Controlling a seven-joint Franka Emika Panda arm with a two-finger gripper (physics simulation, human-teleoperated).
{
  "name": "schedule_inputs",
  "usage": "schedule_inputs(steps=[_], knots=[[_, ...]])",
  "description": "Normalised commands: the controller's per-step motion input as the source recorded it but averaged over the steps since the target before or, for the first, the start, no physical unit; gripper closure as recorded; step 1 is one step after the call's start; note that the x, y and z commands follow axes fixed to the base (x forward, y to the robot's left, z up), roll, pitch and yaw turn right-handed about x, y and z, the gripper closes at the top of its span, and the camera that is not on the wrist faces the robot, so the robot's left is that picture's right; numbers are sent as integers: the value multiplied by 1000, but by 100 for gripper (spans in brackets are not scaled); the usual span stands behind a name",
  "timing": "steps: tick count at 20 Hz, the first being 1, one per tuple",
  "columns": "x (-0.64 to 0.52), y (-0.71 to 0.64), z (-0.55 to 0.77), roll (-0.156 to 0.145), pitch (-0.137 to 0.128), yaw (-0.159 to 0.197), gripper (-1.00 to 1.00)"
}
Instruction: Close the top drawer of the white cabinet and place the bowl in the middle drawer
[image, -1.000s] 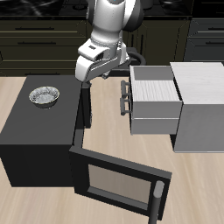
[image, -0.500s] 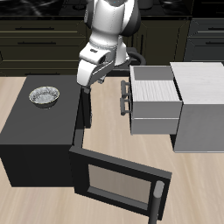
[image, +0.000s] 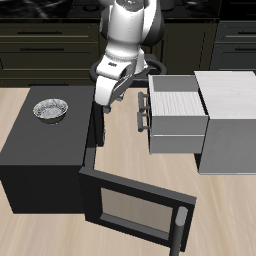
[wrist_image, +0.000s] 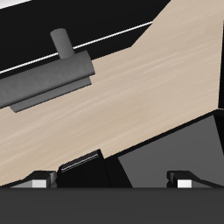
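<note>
Hovering over bare tabletop: your gripper, fingers spread, empty. Top drawer of white cabinet: pulled out. Bowl: upright atop black box, door swung open.

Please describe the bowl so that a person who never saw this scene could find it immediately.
Look first at the big black box with the open glass door, opposite the white cabinet. The bowl sits on top of that box, near its middle. It is the only small round shiny metal thing there, and the pincer is not holding it.
</note>
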Motion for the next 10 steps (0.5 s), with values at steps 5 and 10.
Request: schedule_inputs(steps=[5, 10], knots=[[191, 147, -181, 27, 20, 62, -100], [73, 129, -254, 9, -8, 43, -100]])
